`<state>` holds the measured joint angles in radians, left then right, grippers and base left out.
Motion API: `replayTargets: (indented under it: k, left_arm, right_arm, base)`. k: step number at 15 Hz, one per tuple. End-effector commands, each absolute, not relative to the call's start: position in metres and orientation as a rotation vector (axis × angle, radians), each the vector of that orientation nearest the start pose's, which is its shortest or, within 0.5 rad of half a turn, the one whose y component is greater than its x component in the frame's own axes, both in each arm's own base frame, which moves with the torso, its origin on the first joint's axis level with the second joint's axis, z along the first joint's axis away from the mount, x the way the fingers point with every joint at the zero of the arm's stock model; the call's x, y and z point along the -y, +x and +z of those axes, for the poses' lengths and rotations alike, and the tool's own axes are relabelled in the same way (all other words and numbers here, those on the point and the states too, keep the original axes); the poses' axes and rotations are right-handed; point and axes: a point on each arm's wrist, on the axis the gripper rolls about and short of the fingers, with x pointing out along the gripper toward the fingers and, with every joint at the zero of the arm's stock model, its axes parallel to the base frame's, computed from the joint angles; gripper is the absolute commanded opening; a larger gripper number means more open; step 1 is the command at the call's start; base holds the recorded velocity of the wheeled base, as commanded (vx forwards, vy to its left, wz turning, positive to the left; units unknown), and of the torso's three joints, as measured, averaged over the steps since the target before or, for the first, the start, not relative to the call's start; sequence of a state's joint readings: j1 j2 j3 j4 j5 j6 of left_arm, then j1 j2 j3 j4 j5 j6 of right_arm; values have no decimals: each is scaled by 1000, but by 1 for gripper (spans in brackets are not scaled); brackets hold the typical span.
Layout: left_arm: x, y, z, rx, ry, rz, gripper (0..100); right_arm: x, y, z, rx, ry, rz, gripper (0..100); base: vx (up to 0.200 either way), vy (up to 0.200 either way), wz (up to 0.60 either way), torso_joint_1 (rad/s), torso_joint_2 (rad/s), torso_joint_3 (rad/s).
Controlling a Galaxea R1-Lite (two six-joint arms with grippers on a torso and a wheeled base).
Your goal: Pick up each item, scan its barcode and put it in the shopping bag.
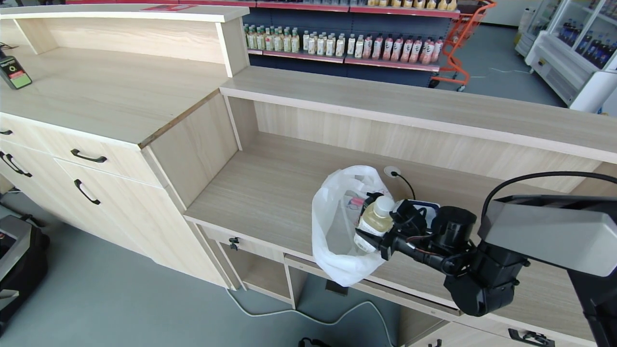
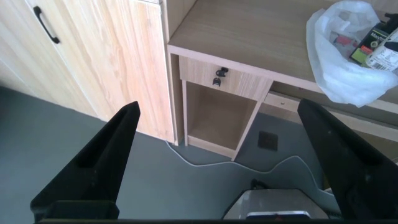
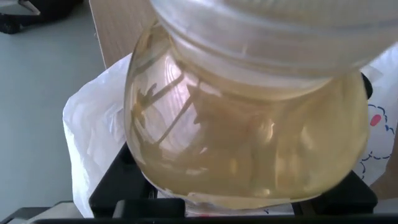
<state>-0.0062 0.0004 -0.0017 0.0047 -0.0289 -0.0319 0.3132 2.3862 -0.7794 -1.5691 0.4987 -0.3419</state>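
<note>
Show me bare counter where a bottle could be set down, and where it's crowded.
Free: the low counter between the cabinet wall and the bag; the ledge above it; the high counter right of the scanner. Crowded: by the bag, where the right pincer holds the bottle at its mouth, with a cable behind.

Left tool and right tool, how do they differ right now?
The left tool is open and empty; the right tool is shut on a bottle of pale yellow drink. The left tool sits off the counter's top, over grey floor; the right tool is at the mouth of the white shopping bag on the counter. Both are black.
</note>
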Motion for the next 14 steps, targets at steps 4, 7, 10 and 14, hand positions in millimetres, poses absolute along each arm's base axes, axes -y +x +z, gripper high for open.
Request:
replayTargets:
  k: [4, 7, 10, 14]
  left_arm:
    - [1, -23, 75, -4, -32, -35, 100]
    - [1, -23, 75, -4, -32, -35, 100]
    - [1, -23, 75, -4, -32, -35, 100]
    - [1, -23, 75, -4, -32, -35, 100]
  right_arm:
    - [-131, 368, 12, 77, -319, 815, 0]
    - [-131, 368, 6, 64, -319, 817, 0]
    - [-130, 368, -2, 41, -318, 818, 0]
    - [-130, 369, -6, 33, -321, 820, 100]
  base:
    - [0, 0, 0, 0, 0, 0]
    - [0, 0, 0, 0, 0, 0]
    - [0, 0, 0, 0, 0, 0]
    - [0, 0, 0, 0, 0, 0]
